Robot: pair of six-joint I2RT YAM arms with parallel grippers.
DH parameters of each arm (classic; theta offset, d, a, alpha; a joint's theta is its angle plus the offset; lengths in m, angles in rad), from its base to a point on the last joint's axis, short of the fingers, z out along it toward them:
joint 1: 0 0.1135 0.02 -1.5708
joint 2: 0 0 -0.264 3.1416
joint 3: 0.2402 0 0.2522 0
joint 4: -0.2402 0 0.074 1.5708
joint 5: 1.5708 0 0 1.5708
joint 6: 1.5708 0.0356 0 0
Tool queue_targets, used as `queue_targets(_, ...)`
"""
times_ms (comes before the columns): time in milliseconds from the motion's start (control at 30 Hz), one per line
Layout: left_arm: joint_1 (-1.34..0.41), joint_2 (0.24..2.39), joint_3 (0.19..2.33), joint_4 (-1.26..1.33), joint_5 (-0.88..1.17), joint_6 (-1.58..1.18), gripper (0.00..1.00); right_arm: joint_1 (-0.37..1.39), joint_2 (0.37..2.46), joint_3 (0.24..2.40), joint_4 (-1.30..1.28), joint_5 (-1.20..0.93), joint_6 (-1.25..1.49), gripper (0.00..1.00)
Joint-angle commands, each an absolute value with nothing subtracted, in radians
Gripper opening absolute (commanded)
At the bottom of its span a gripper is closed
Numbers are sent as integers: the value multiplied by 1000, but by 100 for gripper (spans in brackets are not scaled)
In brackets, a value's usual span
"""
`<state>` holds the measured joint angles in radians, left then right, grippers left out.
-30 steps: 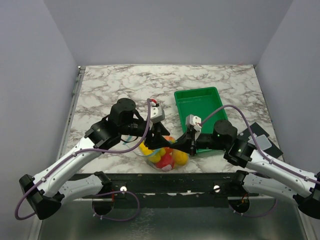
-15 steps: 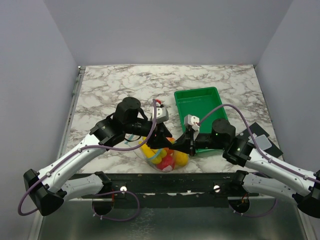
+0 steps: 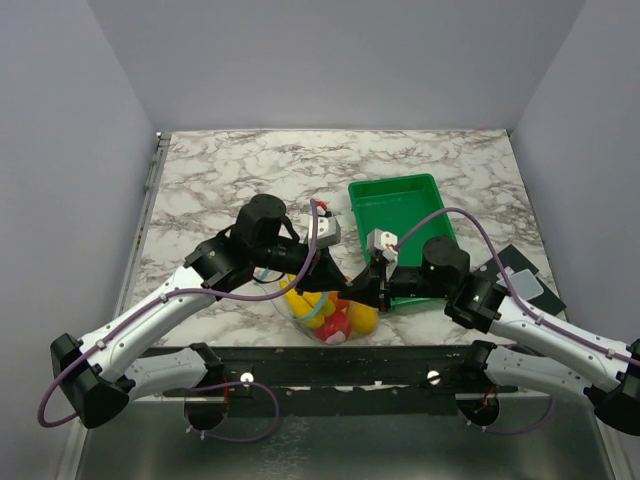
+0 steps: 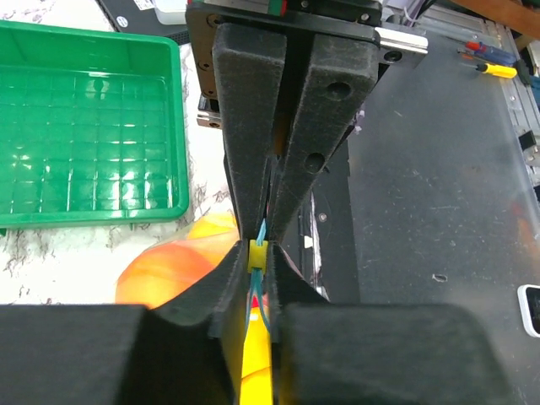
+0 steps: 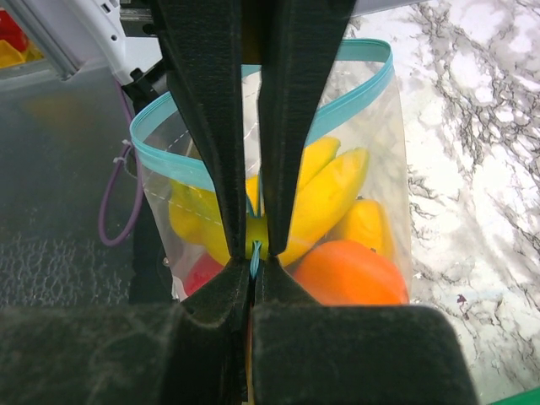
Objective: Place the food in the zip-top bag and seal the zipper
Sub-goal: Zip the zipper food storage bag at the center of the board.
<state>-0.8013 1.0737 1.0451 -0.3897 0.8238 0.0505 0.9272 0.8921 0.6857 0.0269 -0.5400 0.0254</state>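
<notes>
Teal zipper (image 5: 354, 101), yellow and orange fruit (image 5: 325, 202); green tray (image 3: 395, 195); marbled table (image 3: 230, 170)

From above, the left hand (image 3: 335, 283) and right hand (image 3: 353, 290) hide most of the zipper (image 5: 363, 91) on the zip-top bag (image 3: 322, 318). At the left wrist, the green tray (image 4: 84, 216) runs off the picture's left edge.

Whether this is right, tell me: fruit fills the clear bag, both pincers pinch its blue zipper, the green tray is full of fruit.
Not quite: the green tray is empty, as the left wrist view shows. The rest stands: fruit fills the clear bag, and the left pincer and right pincer pinch its blue zipper.
</notes>
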Motion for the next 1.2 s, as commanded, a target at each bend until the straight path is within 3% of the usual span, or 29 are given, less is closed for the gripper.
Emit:
queue_targets(0,-811,1084,1057,-366,865,67,6,922,882,714,19,-538,19,1)
queue_targets(67,-812,1087,1057,-365,871,68,0,922,877,711,17,-527,21,1)
queue_targets(567,-814,1064,1057,-366,824,72,0,922,660,630,86,-394,54,1)
queue_targets(1167,-813,966,1017,-373,751,56,0,922,548,625,39,-245,43,1)
